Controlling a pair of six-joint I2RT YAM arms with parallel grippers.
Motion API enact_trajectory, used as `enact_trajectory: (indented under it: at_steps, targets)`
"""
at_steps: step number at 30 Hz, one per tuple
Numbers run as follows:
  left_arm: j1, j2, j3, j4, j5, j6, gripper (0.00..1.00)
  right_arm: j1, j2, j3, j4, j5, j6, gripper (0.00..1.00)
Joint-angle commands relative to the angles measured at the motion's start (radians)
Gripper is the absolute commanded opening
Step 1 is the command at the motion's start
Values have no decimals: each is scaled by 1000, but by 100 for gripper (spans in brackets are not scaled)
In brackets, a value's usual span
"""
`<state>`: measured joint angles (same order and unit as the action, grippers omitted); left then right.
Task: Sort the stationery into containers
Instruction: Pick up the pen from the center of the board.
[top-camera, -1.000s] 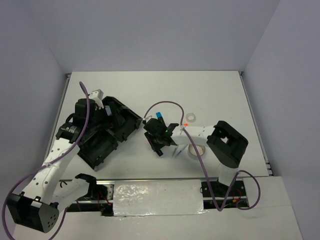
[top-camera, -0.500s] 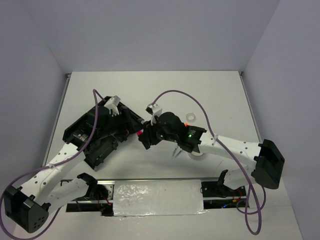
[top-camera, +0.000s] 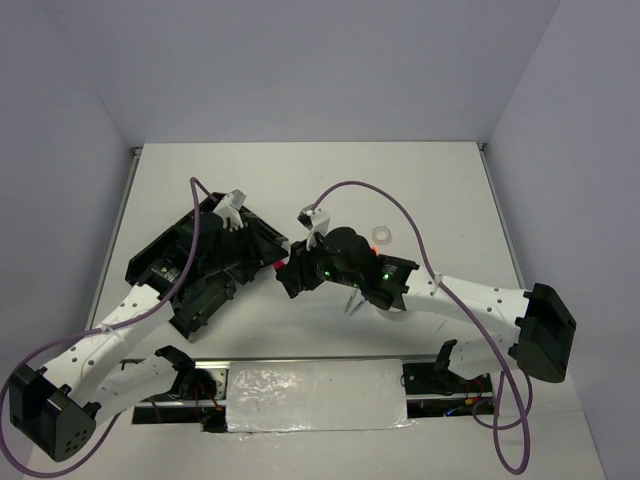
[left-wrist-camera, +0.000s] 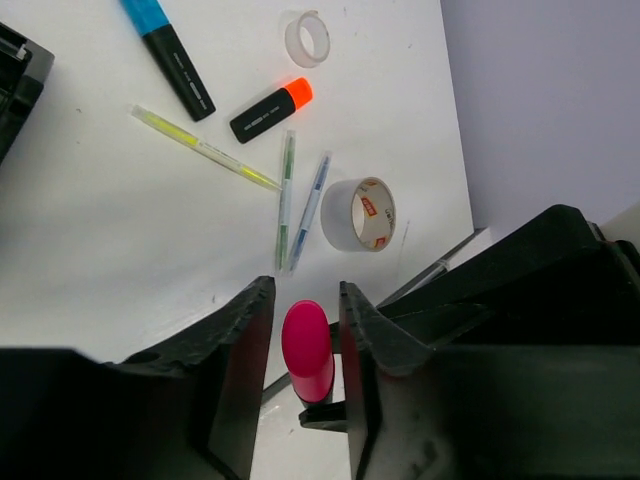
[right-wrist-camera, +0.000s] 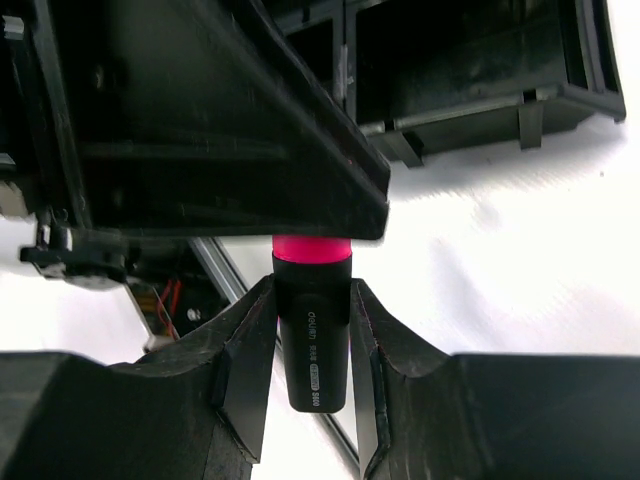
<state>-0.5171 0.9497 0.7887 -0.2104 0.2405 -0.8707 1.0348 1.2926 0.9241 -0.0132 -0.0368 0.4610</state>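
Note:
A black highlighter with a pink cap (right-wrist-camera: 313, 340) hangs in the air between both arms, beside the black organiser tray (top-camera: 205, 305). My right gripper (right-wrist-camera: 312, 290) is shut on its black barrel. My left gripper (left-wrist-camera: 303, 290) is closing in on the pink cap (left-wrist-camera: 307, 350), one jaw on each side. From above, the two grippers meet at the pink cap (top-camera: 276, 266), just off the tray's right corner. The tray's compartments (right-wrist-camera: 450, 60) look dark and their contents are hidden.
On the table lie a blue-ended highlighter (left-wrist-camera: 168, 40), an orange-ended highlighter (left-wrist-camera: 270, 110), a thin yellow stick (left-wrist-camera: 205, 148), two slim pens (left-wrist-camera: 286, 200), a beige tape roll (left-wrist-camera: 360, 213) and a clear ring (left-wrist-camera: 307, 38). The right arm (top-camera: 470, 300) stretches across them.
The right arm has carried the pink highlighter left to the tray's corner. The left gripper swung off the tray to meet it and is still closing from wide open around the pink cap.

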Motion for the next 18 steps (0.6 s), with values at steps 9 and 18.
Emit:
enact_trajectory:
  at_steps: [9,18]
  targets:
    - [-15,-11,41,10,-10,10,26,7,13,82,65,58,19,23]
    - [6,78,268,-386,-510,150,0,-28,-74,61,-105,303,-19,100]
